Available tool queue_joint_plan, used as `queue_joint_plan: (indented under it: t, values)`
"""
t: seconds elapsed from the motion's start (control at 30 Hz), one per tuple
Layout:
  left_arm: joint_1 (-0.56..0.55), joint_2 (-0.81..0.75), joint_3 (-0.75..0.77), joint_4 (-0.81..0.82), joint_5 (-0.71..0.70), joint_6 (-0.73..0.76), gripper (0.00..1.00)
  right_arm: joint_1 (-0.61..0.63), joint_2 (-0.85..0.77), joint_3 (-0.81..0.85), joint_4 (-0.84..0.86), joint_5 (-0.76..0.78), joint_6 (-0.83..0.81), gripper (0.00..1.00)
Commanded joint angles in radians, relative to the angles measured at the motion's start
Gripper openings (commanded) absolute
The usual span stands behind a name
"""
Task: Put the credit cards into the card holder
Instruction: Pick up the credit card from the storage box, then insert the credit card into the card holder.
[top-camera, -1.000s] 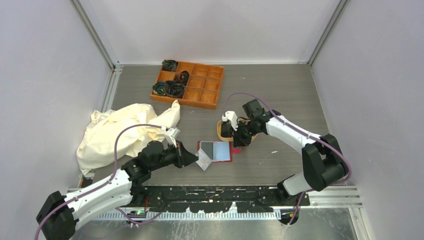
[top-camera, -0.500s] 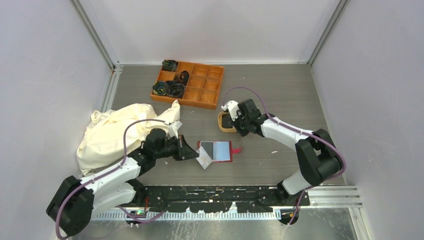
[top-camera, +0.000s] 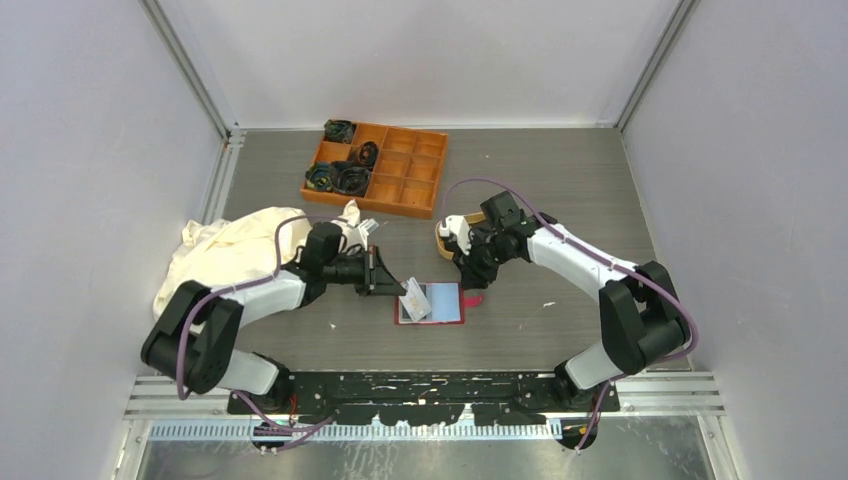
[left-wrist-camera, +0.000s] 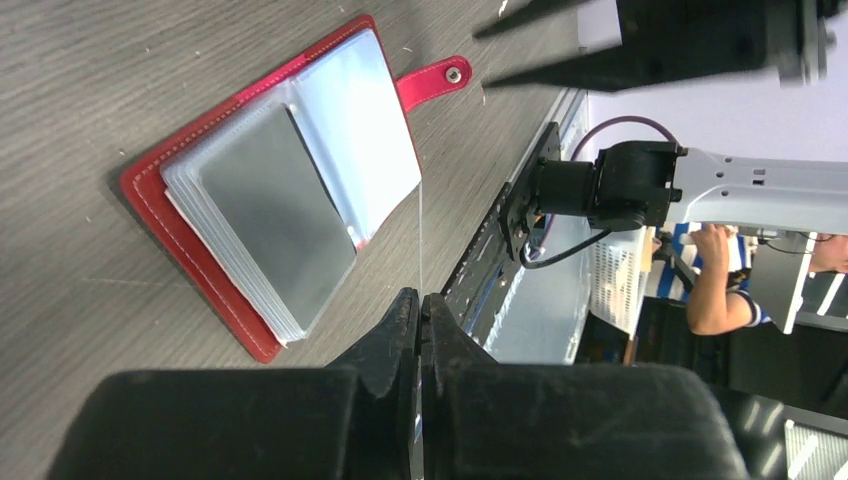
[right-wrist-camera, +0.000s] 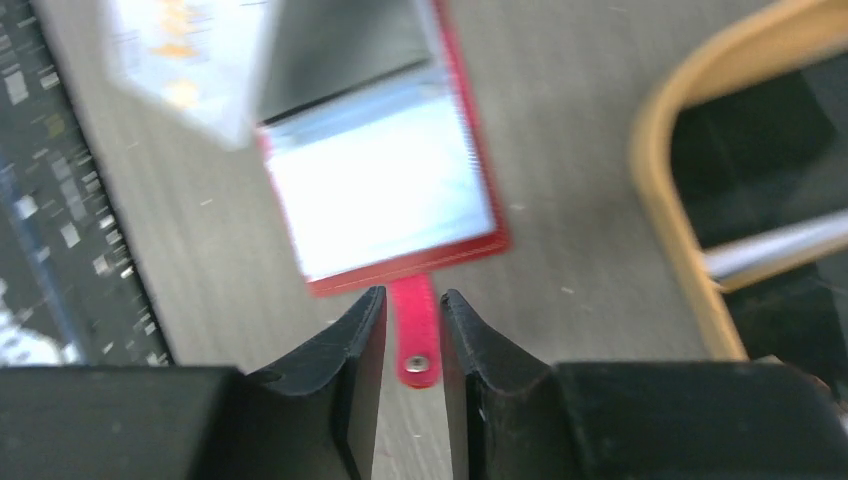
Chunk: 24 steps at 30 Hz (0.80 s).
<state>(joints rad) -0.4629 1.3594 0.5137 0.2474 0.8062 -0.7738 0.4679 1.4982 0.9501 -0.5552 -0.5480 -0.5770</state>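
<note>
- Bench (top-camera: 570, 190) walled on left, far and right sides; open grey surface to the right of card holder (top-camera: 445, 306) and between it and orange box (top-camera: 402, 196).
- Cloth (top-camera: 225, 265) heaped at left edge, under left arm; box near far-left, well apart from holder.
- Holder mid-bench, lying open and flat: red cover, grey and pale-blue sleeves up, snap tab (left-wrist-camera: 438, 79) sticking out on right-arm side.
- Left tool (top-camera: 392, 284) closed on one light card (top-camera: 414, 299), card held over holder's left edge; in wrist view card shows edge-on as a thin line only, face not readable.
- Right tool (right-wrist-camera: 411, 296) low over tab, fingers a narrow gap apart, nothing seen clamped; touching tab or not: can't tell, view blurred.
- Tan tray (right-wrist-camera: 655, 195) just beside right tool, cut off by frame in wrist view, mostly hidden by arm in top view; dark compartments (right-wrist-camera: 745, 165) inside, count unclear.
</note>
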Motion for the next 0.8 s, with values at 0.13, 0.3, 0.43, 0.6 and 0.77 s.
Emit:
queue_joint_plan:
  t: [0.13,0.3,0.43,0.6,0.77]
  values:
    - [0.018,0.115,0.158,-0.127,0.076,0.15,0.0,0.016,0.031,0.037,-0.192,-0.235,-0.216,0.33]
    - [0.018,0.169,0.207,-0.236,0.044,0.22,0.0,0.075,0.043,0.038,-0.168,-0.178,-0.192,0.33]
    - [0.018,0.204,0.241,-0.322,0.012,0.264,0.0,0.115,0.044,0.028,-0.137,-0.119,-0.184,0.33]
    - [0.018,0.232,0.269,-0.358,0.007,0.283,0.0,0.144,0.055,0.022,-0.115,-0.046,-0.175,0.33]
    - [0.018,0.264,0.282,-0.351,0.033,0.283,0.0,0.164,0.079,0.024,-0.115,0.003,-0.18,0.33]
